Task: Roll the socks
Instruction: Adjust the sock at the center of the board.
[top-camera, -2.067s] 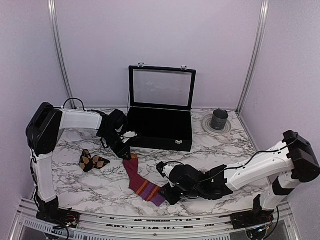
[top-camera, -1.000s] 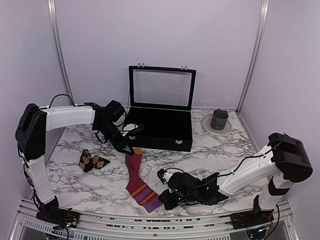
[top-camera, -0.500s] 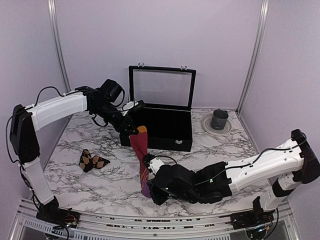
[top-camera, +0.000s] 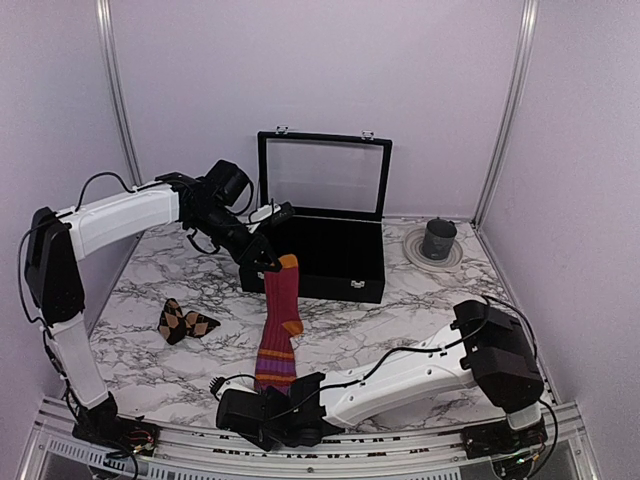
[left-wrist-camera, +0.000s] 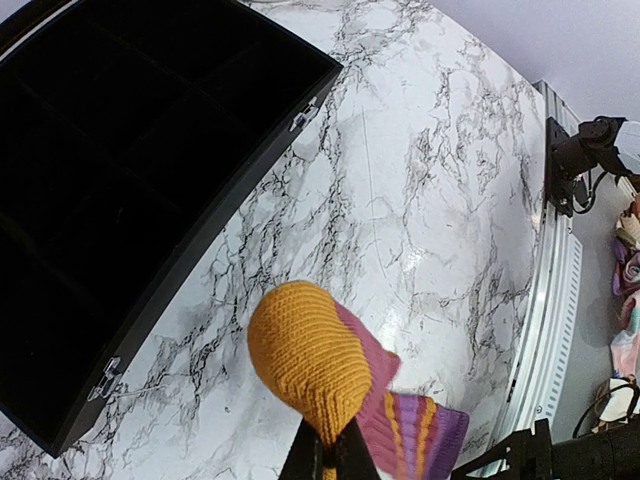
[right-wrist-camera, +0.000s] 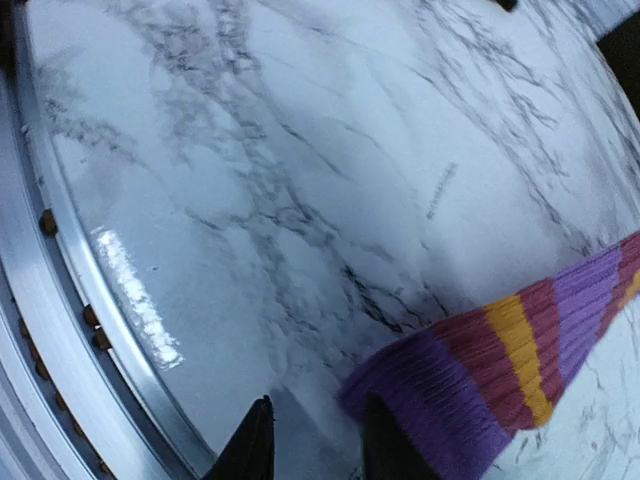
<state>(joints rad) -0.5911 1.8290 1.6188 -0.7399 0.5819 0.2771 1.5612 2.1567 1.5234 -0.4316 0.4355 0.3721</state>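
Note:
The magenta-red sock (top-camera: 281, 318) with orange stripes hangs stretched from my left gripper (top-camera: 270, 262) down to the marble table near the front edge. In the left wrist view my left gripper (left-wrist-camera: 328, 462) is shut on the sock's orange end (left-wrist-camera: 303, 360). My right gripper (top-camera: 248, 406) sits low at the front edge, reached far to the left. Its fingers (right-wrist-camera: 255, 448) stand apart with bare marble between them, and the sock's purple cuff (right-wrist-camera: 455, 395) lies just beside the right finger. The dark argyle sock (top-camera: 183, 322) lies crumpled on the left of the table.
An open black case (top-camera: 322, 258) stands at the back centre, its near wall close behind the left gripper. A grey cup (top-camera: 438, 238) on a round plate (top-camera: 412, 250) sits back right. The metal front rail (right-wrist-camera: 60, 330) runs just beside my right gripper.
My right gripper has opened off the purple cuff and slid left along the front edge. The left gripper still holds the orange end up, and the sock now hangs straighter.

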